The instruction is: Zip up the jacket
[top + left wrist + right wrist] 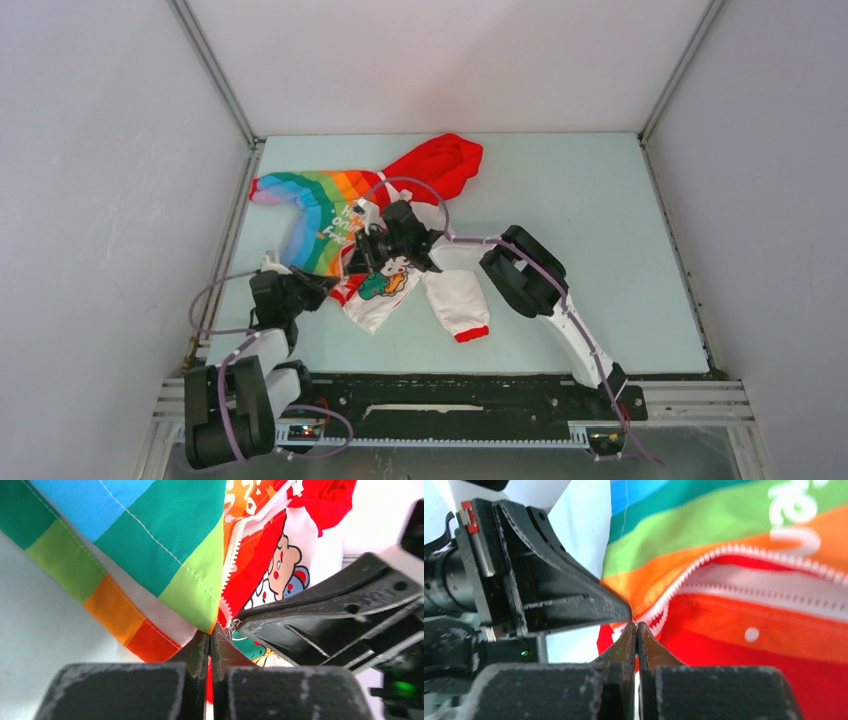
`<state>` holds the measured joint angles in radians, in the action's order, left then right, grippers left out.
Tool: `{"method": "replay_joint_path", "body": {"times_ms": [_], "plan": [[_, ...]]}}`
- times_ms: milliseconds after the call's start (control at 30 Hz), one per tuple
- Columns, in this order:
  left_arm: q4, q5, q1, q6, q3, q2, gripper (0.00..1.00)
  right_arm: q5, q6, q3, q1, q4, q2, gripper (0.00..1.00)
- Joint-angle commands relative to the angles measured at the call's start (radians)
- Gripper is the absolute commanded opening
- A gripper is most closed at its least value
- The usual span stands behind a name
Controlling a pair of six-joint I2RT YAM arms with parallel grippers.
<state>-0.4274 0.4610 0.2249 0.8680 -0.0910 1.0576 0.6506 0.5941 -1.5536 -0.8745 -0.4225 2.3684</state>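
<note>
jacket (pixel 335 215) is lying on the desk (pixel 590 260), left of centre. hood (pixel 440 165) is pointing at the far wall and the hem is facing the arms.

- rainbow half (pixel 150 540) is sitting on the left, white cartoon half (pixel 385 285) on the right
- rainbow sleeve (pixel 275 188) is reaching out far-left. white sleeve (pixel 450 290) with the red cuff (pixel 472 333) is trailing toward the near edge
- white lettering (pixel 794 510) is showing on the rainbow half, up near the zipper

zipper (pixel 734 552) is gaping open. The two tooth rows are spreading apart toward the hood and converging at the hem, with red fabric showing in the gap.

left jaws: left arm (pixel 275 300) is coming in from the left. The jaws are pressed together, pinching the bottom corner of the rainbow half right beside the zipper's base.

right jaws: right arm (pixel 520 275) is reaching across the white half. The jaws are pressed together on the jacket edge, right where the tooth rows are meeting.

The two sets of tips are sitting just beside each other at the hem. A small metal piece (pixel 232 625) is hanging at the zipper base between them, and I can't tell whether either set is gripping it.
</note>
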Motion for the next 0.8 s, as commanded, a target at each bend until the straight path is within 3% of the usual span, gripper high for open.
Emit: {"method": "replay_joint_path", "body": {"times_ms": [0, 200, 433, 767], "plan": [[0.121, -0.021, -0.019, -0.086, -0.047, -0.020, 0.00, -0.161, -0.352, -0.209, -0.020, 0.356, -0.051, 0.00], [0.130, -0.007, -0.034, -0.098, -0.062, -0.023, 0.00, -0.290, -0.530, -0.456, -0.044, 0.602, 0.068, 0.00], [0.183, -0.009, -0.034, -0.107, -0.065, -0.081, 0.00, -0.386, -0.589, -0.651, -0.029, 0.706, 0.169, 0.00], [0.296, -0.044, -0.032, -0.126, -0.071, -0.145, 0.00, -0.456, -0.511, -0.666, 0.006, 0.735, 0.166, 0.00]]}}
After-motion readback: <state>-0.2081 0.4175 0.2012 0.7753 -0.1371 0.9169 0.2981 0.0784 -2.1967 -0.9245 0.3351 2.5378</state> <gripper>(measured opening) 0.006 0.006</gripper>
